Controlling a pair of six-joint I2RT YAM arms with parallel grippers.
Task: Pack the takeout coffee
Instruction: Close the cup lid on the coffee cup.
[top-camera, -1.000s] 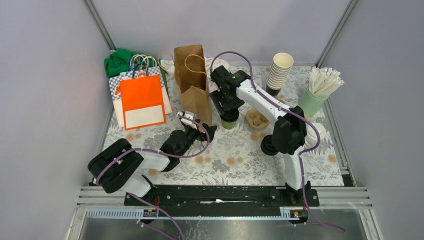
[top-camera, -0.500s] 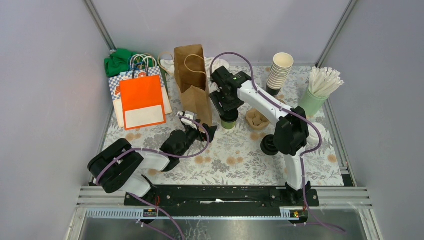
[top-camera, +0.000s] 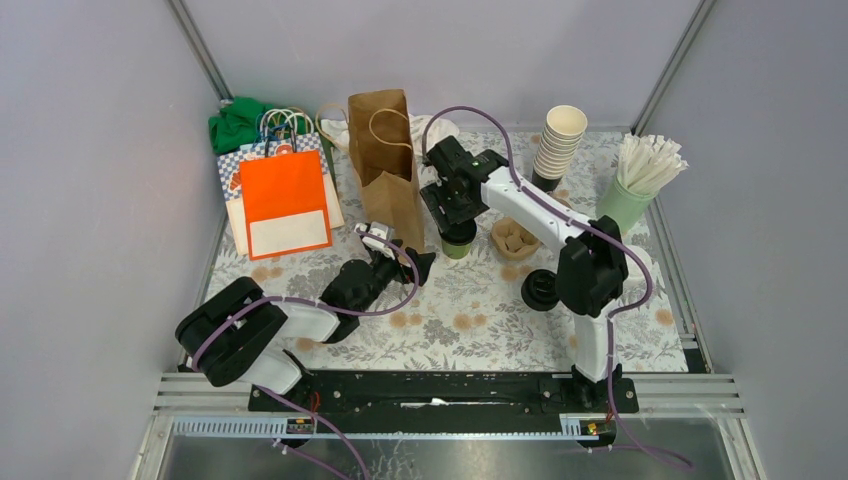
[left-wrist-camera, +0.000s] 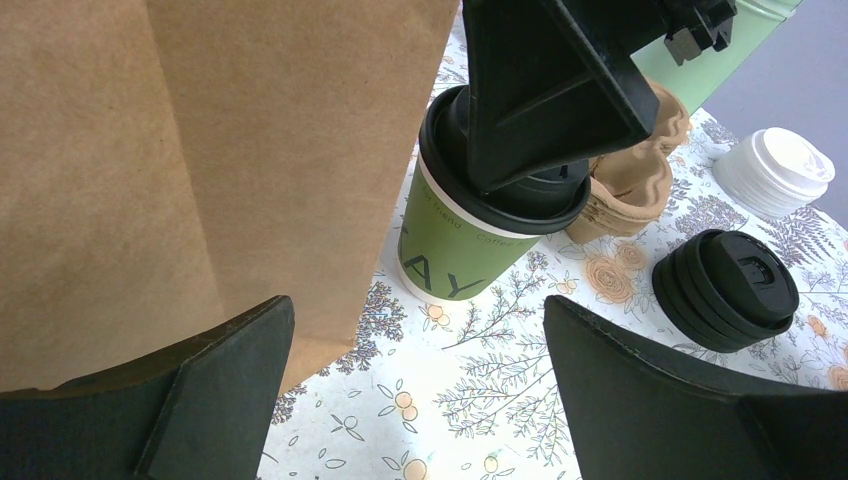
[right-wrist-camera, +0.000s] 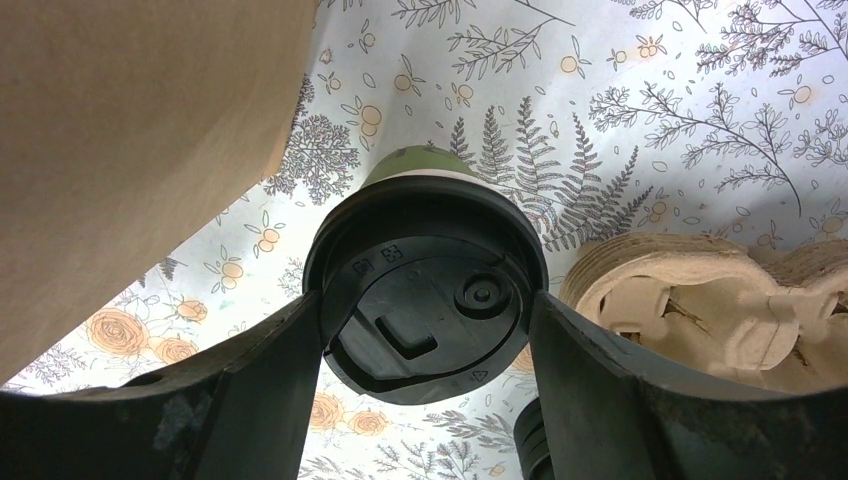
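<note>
The right gripper grasps the small dark-green paper cup with round black plastic lid. Both jaws press the lid rim, and the cup stands upright between them, probably for a lift into the tall brown paper bag just beside the jaws. The left gripper is released and empty, facing bag and cup, likely to steady the bag. The right wrist view shows the rim contact. Only the left wrist view shows the cup base, apparently seated on the floral cloth.
</note>
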